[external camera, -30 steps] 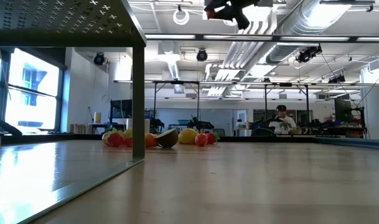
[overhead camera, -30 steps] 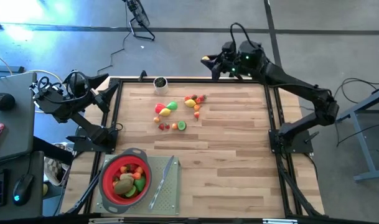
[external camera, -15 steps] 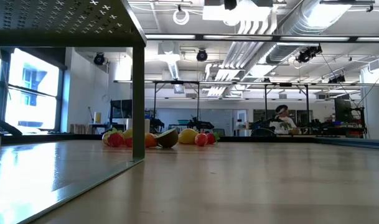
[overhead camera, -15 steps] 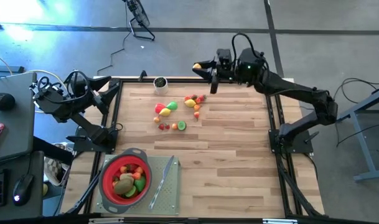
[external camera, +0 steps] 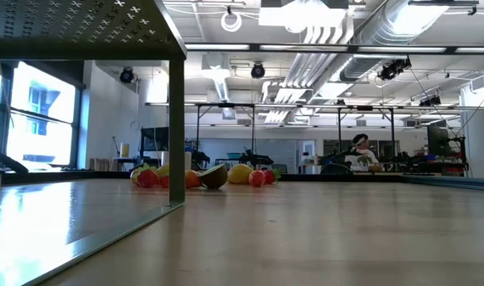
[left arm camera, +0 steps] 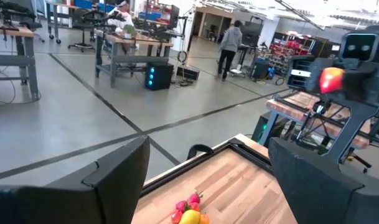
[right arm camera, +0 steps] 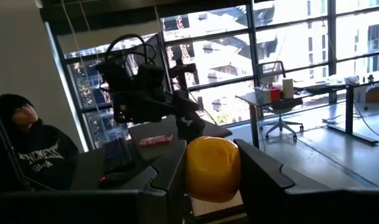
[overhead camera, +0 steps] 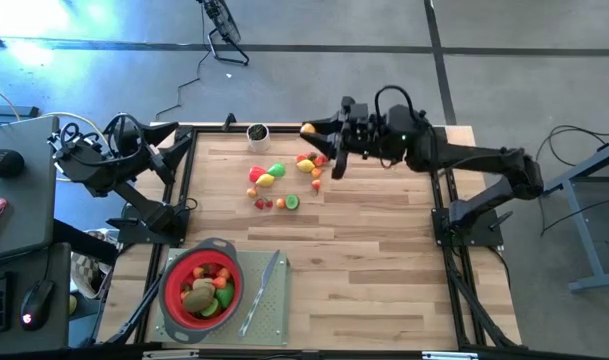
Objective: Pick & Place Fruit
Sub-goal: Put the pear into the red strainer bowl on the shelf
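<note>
Right pincer (overhead camera: 311,131) holds a yellow fruit (right arm camera: 213,168) above the bench's (overhead camera: 374,250) far edge; it looks light, smooth plastic, so you grip mid-body; left pincer (overhead camera: 174,143) wide

Small toy fruits (overhead camera: 281,180), red, yellow, orange and green plastic, lie clustered on the far-centre counter. More fruit pieces (overhead camera: 206,287) sit piled in the strainer. One yellow rounded toy fruit (right arm camera: 213,168) is gripped in the right hand (overhead camera: 312,131).
</note>
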Controlling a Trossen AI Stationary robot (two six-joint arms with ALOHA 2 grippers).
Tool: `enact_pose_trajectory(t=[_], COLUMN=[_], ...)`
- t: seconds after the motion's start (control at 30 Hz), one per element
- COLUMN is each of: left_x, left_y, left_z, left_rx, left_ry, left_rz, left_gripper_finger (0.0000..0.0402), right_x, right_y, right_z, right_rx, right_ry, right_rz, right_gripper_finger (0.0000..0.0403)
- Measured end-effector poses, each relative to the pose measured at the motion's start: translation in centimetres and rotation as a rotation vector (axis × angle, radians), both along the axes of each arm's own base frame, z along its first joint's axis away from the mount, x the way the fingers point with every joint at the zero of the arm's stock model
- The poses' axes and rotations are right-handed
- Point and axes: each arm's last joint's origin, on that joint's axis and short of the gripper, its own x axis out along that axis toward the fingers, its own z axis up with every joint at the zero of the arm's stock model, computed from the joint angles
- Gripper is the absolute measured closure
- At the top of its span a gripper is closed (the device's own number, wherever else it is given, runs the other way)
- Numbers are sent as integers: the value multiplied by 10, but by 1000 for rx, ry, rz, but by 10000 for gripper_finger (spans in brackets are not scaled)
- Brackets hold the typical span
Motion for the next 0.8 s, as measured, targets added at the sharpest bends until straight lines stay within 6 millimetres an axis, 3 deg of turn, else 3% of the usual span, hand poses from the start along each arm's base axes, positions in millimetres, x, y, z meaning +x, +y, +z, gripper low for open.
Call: enact_pose_trajectory(t=[0.2, 0.37, 0.8], left_x=[0, 5, 55], left_y=[0, -6, -44], left_z=[0, 0, -12], left_rx=[-2, -86, -363], left_ry=[2, -27, -239], left_rz=[-18, -204, -247], left_gripper_finger=[80, 80, 80], right_x=[14, 27, 28], right_y=[34, 56, 81], right_z=[-3, -11, -17], right_rx=[-14, -36, -106], right_ry=[-50, -73, -6], right_rz=[9, 42, 136], right_gripper_finger=[285, 287, 289])
